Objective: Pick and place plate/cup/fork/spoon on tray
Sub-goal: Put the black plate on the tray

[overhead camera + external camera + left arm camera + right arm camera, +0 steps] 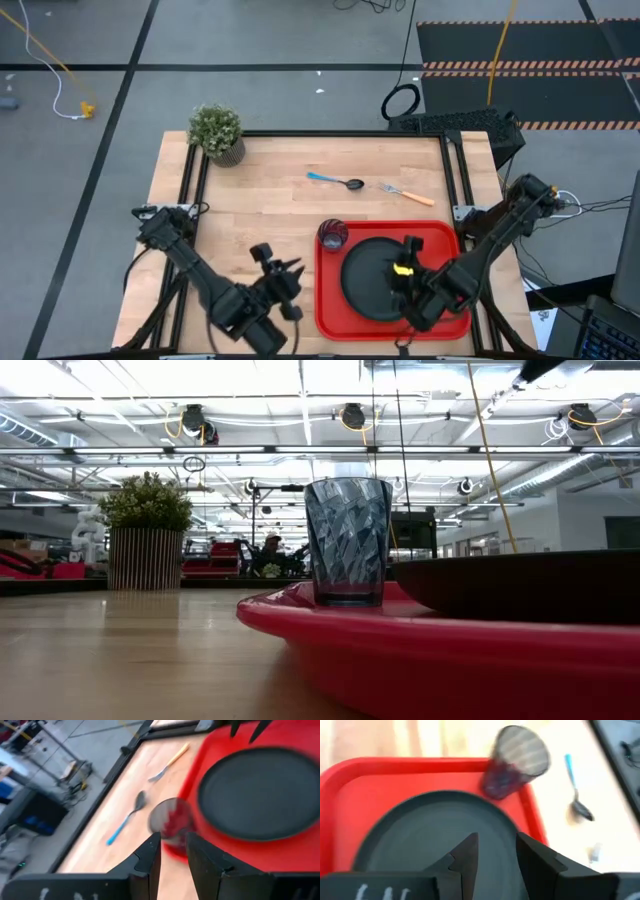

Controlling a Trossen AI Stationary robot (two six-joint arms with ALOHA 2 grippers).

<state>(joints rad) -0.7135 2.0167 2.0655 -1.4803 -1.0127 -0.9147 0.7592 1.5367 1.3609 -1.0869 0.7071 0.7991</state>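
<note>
The black plate (375, 278) lies flat in the red tray (440, 235). The clear cup (332, 236) stands upright in the tray's far left corner, also seen in the low view as cup (347, 540) on tray (400, 650). The blue-handled spoon (335, 181) and the orange-handled fork (406, 192) lie flat on the wood beyond the tray. My right gripper (405, 258) (495, 851) hovers open above the plate, touching nothing. My left gripper (285, 275) (173, 851) hangs open over the table just left of the tray, pointing toward the cup (170, 822).
A potted plant (217, 132) stands at the table's far left corner. Black rails (445, 170) frame the tabletop. Bare wood lies left of the tray and between the plant and the spoon.
</note>
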